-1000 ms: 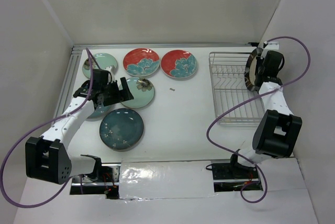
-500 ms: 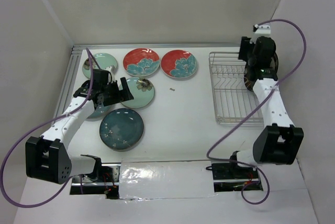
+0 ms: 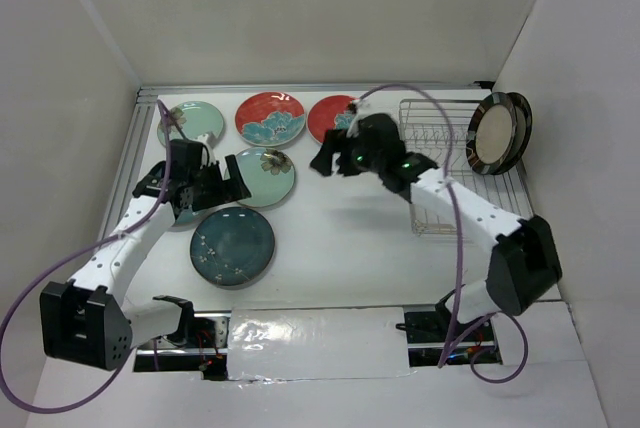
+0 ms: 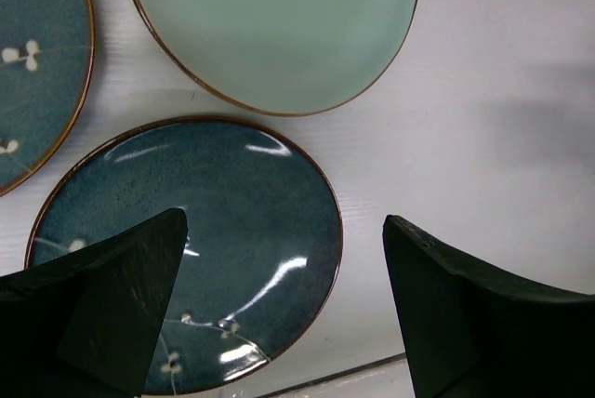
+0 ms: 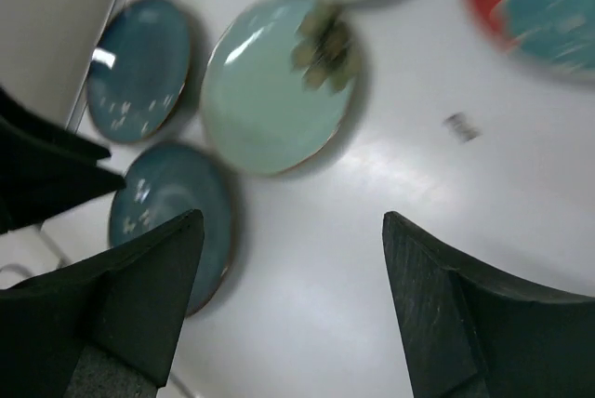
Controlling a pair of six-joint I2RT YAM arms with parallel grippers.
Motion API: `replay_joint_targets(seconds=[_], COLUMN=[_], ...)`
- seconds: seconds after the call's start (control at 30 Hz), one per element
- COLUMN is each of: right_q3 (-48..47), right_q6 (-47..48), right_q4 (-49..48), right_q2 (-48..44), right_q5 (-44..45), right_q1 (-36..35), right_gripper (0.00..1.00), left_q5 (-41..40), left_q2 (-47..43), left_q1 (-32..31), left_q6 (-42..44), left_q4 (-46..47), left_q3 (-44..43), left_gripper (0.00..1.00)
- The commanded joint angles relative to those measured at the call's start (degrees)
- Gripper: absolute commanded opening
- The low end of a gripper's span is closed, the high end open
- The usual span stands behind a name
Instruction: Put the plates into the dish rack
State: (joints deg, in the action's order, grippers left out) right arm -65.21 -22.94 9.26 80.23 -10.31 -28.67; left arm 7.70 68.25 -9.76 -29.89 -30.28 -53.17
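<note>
Two beige dark-rimmed plates (image 3: 497,133) stand upright at the far right end of the wire dish rack (image 3: 440,198). On the table's left lie two red flowered plates (image 3: 270,118), two mint plates with dark flowers (image 3: 265,176) and a teal plate (image 3: 232,245); another teal plate is mostly hidden under my left arm. My left gripper (image 3: 228,180) is open and empty above the teal plate (image 4: 186,249) and the mint plate (image 4: 274,26). My right gripper (image 3: 325,158) is open and empty above bare table, right of the mint flower plates (image 5: 279,91).
A small dark scrap (image 5: 458,126) lies on the table between the plates and the rack. White walls close in the table on three sides. My right arm crosses over the rack's left part and covers part of the second red plate (image 3: 330,113).
My right gripper let go of a beige plate, left it standing in the rack, and swung left over the table's middle. My left arm shifted only slightly.
</note>
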Motion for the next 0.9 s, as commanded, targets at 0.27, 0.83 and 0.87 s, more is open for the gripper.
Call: replay_joint_targets(seconds=[0.27, 0.83, 0.87], right_q3=[4.39, 4.74, 4.74], right_q6=[-15.11, -19.68, -19.69], right_q4=[-17.07, -32.01, -32.72], right_q2=[19.51, 37.19, 37.80], right_q5=[-11.39, -20.54, -21.15], right_q1=[-14.92, -20.99, -20.99], right_gripper=[0.80, 0.64, 0.62], left_q5=[-1.64, -2.26, -2.26], left_q2=[-9.00, -9.71, -9.71], left_q1=[0.35, 0.35, 0.35], left_q6=[1.85, 1.85, 1.85], left_q4=[-2.15, -1.62, -1.62], left_q3=[4.29, 4.92, 4.92], left_gripper=[0.99, 0.99, 0.99])
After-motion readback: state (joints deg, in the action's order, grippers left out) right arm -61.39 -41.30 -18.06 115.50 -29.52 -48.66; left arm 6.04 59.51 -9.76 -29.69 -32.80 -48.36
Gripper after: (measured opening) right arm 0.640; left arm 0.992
